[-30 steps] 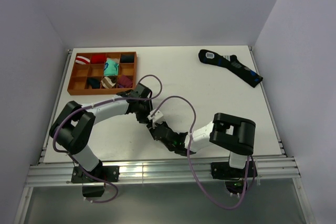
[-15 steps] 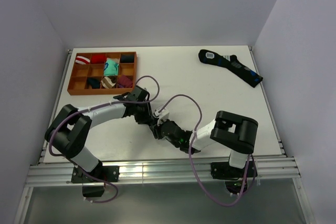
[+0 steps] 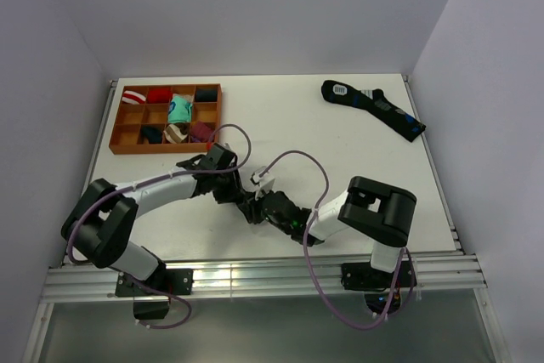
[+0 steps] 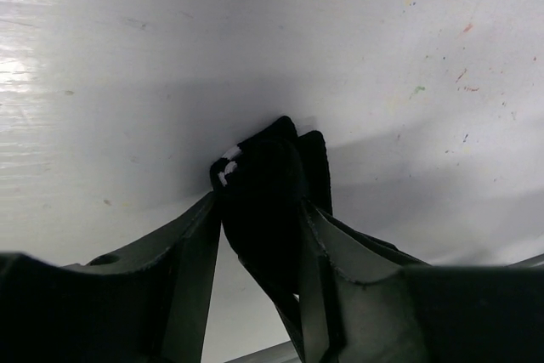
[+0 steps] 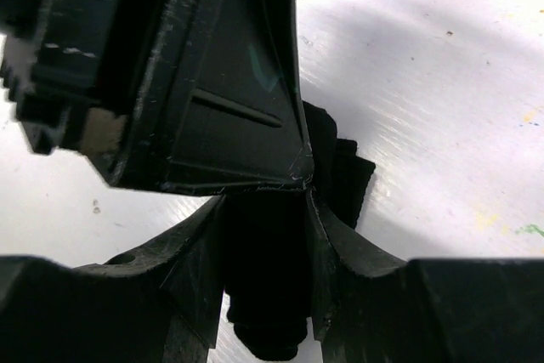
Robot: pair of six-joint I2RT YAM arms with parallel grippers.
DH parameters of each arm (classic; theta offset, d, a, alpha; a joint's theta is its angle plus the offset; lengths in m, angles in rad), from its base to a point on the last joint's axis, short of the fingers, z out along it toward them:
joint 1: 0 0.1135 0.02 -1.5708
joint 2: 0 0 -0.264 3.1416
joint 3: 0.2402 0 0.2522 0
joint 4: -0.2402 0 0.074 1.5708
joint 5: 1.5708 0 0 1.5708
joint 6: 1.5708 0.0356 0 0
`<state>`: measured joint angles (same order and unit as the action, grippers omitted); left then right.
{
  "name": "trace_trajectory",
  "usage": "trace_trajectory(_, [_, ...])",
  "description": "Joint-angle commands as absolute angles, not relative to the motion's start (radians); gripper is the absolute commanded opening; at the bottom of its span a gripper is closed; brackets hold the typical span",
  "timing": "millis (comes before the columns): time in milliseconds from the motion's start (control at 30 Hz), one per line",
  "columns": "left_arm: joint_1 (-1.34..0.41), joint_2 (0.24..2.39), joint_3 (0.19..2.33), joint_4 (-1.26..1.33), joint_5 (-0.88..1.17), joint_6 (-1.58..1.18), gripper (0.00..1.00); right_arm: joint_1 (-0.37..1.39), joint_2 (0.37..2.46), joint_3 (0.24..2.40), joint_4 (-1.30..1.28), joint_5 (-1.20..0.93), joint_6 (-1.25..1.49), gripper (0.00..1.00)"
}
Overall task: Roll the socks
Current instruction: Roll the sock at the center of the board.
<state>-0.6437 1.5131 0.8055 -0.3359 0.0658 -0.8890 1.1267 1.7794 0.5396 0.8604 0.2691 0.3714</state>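
In left claw (image 4: 259, 207), black sock (image 4: 274, 152)

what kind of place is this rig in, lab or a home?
Most likely a lab test cell, not a home: a white table boxed in by plain panels, two robot arms bolted to a metal rail, and a divided tray of rolled socks.

In the left wrist view the fingers (image 4: 191, 261) cover the sock's (image 4: 259, 201) lower end; in the right wrist view the left gripper (image 5: 255, 142) blocks its top. From above, that gripper and the right gripper (image 3: 259, 209) hide the sock
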Motion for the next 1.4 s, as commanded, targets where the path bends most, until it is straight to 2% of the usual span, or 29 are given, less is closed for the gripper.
trace_trajectory(0, [-0.644,1.434,0.798,-0.307,0.022,-0.92,0.45,1.124,1.871,0.511,0.562,0.204,0.426,0.17])
trace_trajectory(33, [-0.644,1.428,0.795,-0.302,0.017,-0.923,0.55,1.123,1.874,0.514,0.56,0.204,0.428,0.16])
trace_trajectory(67, [-0.644,1.411,0.792,-0.298,0.015,-0.928,0.56,1.123,1.879,0.517,0.558,0.201,0.431,0.16])
trace_trajectory(867, [-0.647,1.287,0.649,-0.276,-0.072,-1.133,0.56,1.108,1.936,0.499,0.578,0.178,0.495,0.11])
trace_trajectory(1367, [-0.719,1.316,0.63,-0.216,-0.136,-1.276,0.56,1.068,1.953,0.497,0.588,0.132,0.532,0.11])
